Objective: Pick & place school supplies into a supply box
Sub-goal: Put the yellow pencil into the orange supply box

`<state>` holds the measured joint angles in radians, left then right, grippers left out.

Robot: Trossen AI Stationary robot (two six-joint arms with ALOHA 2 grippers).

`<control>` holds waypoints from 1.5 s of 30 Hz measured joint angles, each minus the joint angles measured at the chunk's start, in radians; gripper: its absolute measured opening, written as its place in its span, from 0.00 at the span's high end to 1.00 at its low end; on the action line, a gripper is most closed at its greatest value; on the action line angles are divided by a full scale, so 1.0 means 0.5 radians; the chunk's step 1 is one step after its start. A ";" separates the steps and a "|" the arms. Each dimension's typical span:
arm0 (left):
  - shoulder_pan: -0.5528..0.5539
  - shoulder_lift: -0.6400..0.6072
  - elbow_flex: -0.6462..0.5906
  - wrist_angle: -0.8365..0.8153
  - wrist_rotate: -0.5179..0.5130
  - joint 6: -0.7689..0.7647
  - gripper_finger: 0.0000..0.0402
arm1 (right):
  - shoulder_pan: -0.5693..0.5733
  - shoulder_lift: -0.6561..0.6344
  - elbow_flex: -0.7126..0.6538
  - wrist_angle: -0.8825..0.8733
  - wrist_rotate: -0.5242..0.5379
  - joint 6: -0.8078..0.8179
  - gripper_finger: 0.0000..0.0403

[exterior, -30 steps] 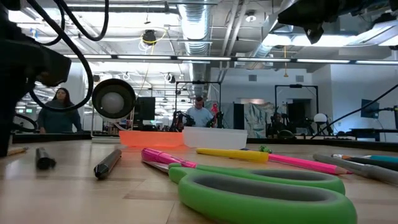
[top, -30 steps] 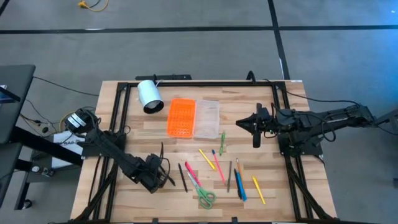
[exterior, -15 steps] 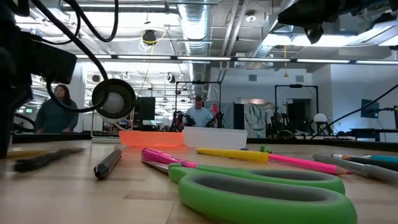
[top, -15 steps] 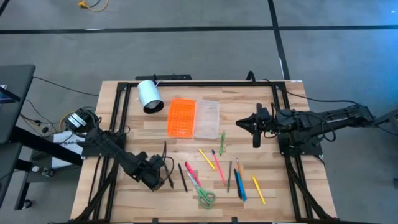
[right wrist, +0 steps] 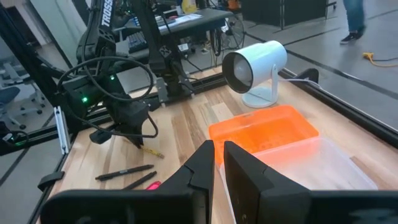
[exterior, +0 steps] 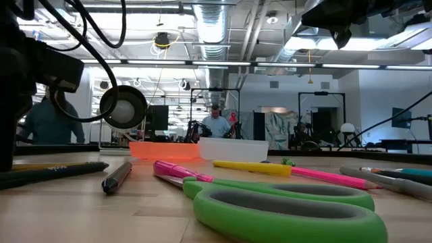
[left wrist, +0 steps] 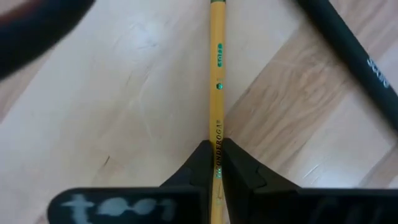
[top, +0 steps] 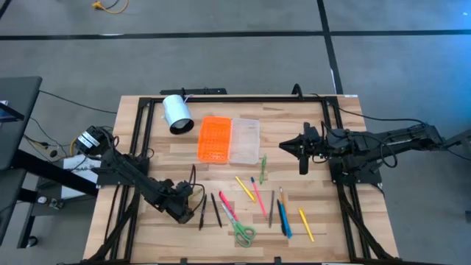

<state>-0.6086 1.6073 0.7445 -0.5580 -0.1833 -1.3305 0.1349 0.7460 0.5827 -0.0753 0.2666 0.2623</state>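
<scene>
Both arms are dark and jointed, with black cables looping along their links. The left end effector (left wrist: 217,163) has wedge-shaped black fingers; the right end effector (right wrist: 217,163) looks alike.

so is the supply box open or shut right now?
Open. The orange lid lies flat beside the clear tray, both facing up. The high view shows no supplies in the tray; the left pincer is shut at a yellow pencil.

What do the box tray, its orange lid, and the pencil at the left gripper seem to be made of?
The tray looks like clear, slightly frosted plastic: the table shows through it. The lid looks like translucent orange plastic with a ribbed or gridded surface. The pencil at the left gripper is probably wood under glossy yellow paint, with green printed lettering; no bare wood shows.
</scene>
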 joint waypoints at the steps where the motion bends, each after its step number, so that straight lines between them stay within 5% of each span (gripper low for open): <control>1: 0.012 -0.001 -0.001 0.011 0.007 -0.027 0.99 | 0.000 0.000 0.000 0.000 0.000 0.000 0.92; 17: 0.192 0.026 0.112 0.350 -0.276 -0.105 1.00 | 0.000 0.000 -0.001 -0.006 0.001 0.000 0.92; 29: 0.481 0.020 0.116 0.853 -0.304 0.280 0.99 | 0.000 0.000 -0.001 -0.049 0.001 0.000 0.92; 37: 0.661 0.018 0.117 0.957 -0.144 0.447 1.00 | 0.000 0.000 -0.001 -0.068 0.000 0.001 0.92; 45: 0.637 0.015 0.120 0.847 0.260 0.522 1.00 | 0.000 0.001 -0.001 -0.121 -0.003 0.001 0.92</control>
<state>-0.2902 1.6150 0.8043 -0.1344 -0.0530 -1.0692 0.1349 0.7462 0.5823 -0.1360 0.2652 0.2628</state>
